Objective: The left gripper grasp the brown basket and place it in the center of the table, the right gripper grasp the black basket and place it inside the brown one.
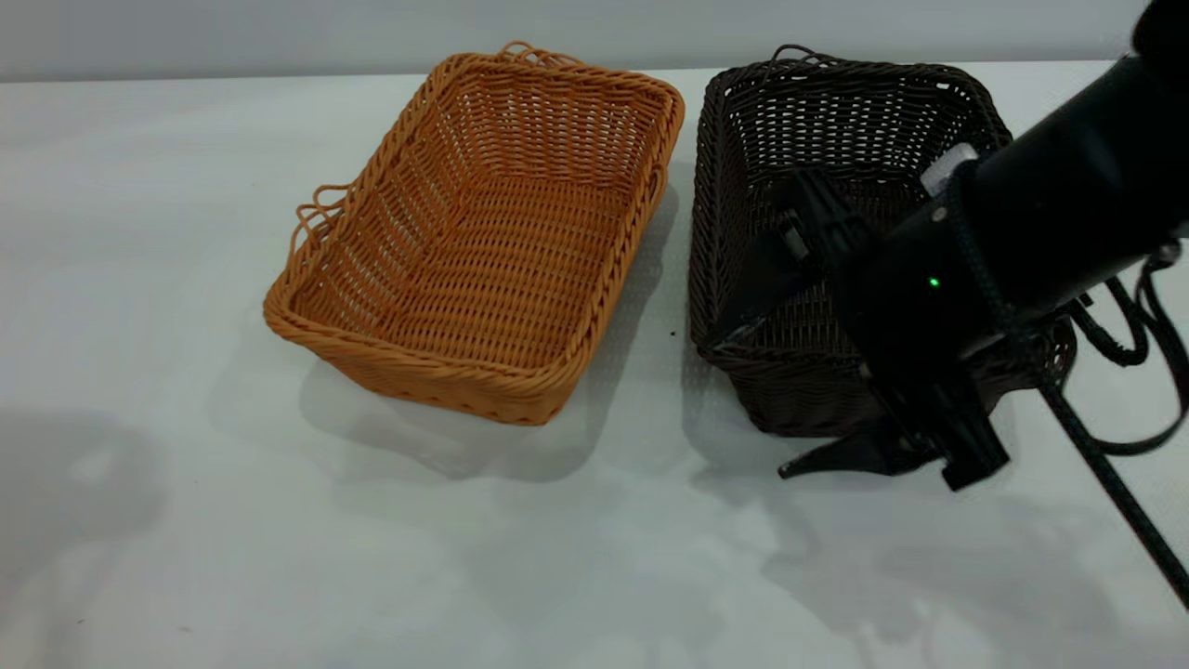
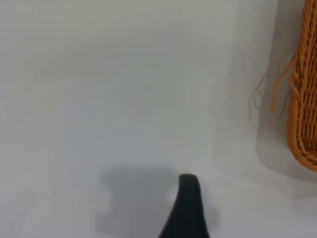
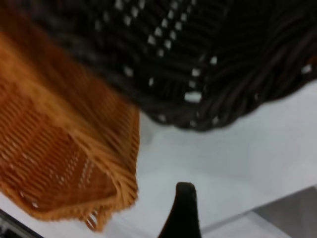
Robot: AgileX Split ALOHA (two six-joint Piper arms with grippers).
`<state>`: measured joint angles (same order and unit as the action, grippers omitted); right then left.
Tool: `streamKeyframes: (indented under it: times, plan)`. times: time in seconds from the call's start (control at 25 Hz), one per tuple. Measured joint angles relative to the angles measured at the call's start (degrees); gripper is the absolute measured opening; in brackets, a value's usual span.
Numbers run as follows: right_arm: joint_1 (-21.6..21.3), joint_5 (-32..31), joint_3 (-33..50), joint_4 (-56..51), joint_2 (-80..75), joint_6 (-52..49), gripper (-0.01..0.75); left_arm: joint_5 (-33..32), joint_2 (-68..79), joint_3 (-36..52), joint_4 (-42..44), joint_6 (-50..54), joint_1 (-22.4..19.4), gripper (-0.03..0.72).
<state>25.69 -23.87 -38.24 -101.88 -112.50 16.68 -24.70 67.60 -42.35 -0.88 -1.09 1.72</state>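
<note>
Right gripper [image 1: 757, 404] spread wide, one finger inside the black basket [image 1: 836, 167], one outside its near wall.
Brown basket [image 1: 483, 232] just left; table [image 1: 139, 232] open leftward. Left gripper's [image 2: 187, 198] spread: cannot tell.

The right gripper [image 1: 743, 409] reaches in low from the right, its fingers [image 1: 817, 460] spread wide apart.

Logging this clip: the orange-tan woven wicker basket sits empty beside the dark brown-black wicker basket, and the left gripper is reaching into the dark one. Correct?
Not quite. The exterior view shows the right gripper, not the left, at the dark brown-black wicker basket. The orange-tan woven wicker basket does sit empty beside it on the white table.
</note>
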Motion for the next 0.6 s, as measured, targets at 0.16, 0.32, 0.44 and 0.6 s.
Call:
streamKeyframes:
  times: [0.16, 0.32, 0.44, 0.6]
  plan:
    - [0.0, 0.9, -2.2, -0.2, -0.4, -2.0, 0.592, 0.1, 0.0, 0.0, 0.0, 0.0, 0.0, 0.580]
    - [0.0, 7.2, -2.5, -0.3, -0.5, -6.1, 0.592, 0.1, 0.1, -0.1, 0.0, 0.1, 0.0, 0.580]
    - [0.0, 12.2, -2.5, -0.4, -1.1, -10.7, 0.592, 0.0, 2.0, -1.0, 0.0, 0.2, 0.0, 0.580]
    - [0.0, 20.3, -2.5, -0.8, -1.3, -14.6, 0.592, 0.0, 8.3, -4.7, 0.0, 0.2, 0.0, 0.580]
